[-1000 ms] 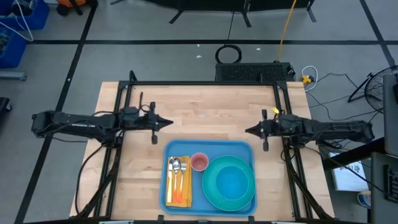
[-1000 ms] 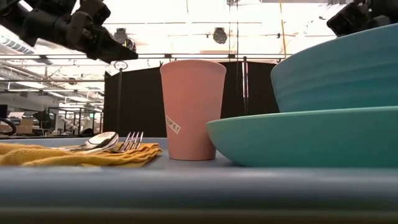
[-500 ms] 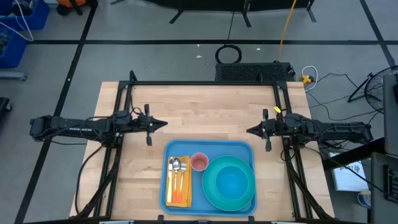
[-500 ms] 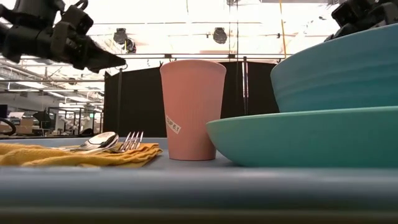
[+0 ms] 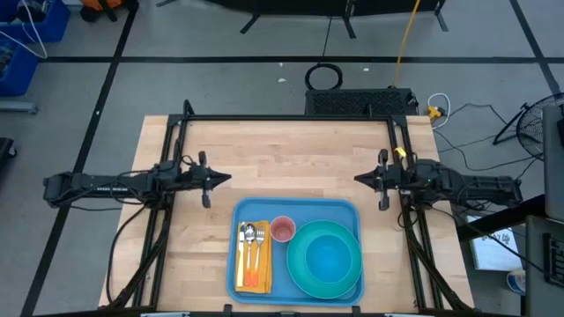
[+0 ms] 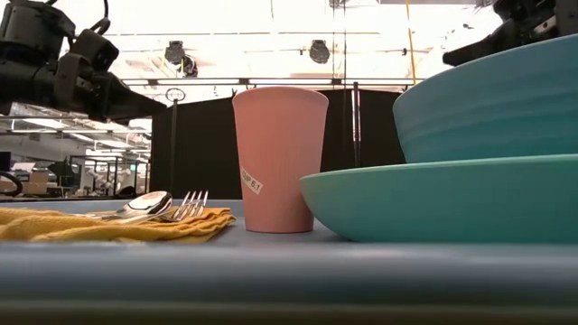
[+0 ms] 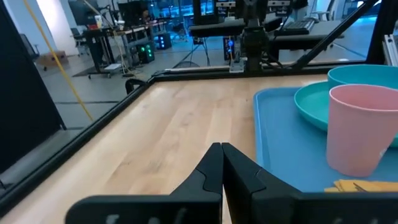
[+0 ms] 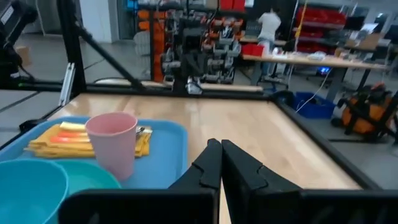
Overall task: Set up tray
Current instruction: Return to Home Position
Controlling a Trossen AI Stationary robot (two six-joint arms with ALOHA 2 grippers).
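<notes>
floor: grey concrete, black tape lines | far: black partition, bright ceiling lamps | right: floor fan | far left: blue bin | beyond: workbenches, red shelving

Only one label worth reporting: a small white sticker, stuck on at a slant low on the side of the pink cup that sits on the tray. Reads something like "CUP 0.1" in the low view, dark print on white, though wouldn't swear to the digits. Also spotted some white lettering running along the left arm from above - way too tiny to make out, so no guess at a brand. Couldn't read anything in either wrist view. Nothing else legible.
</notes>
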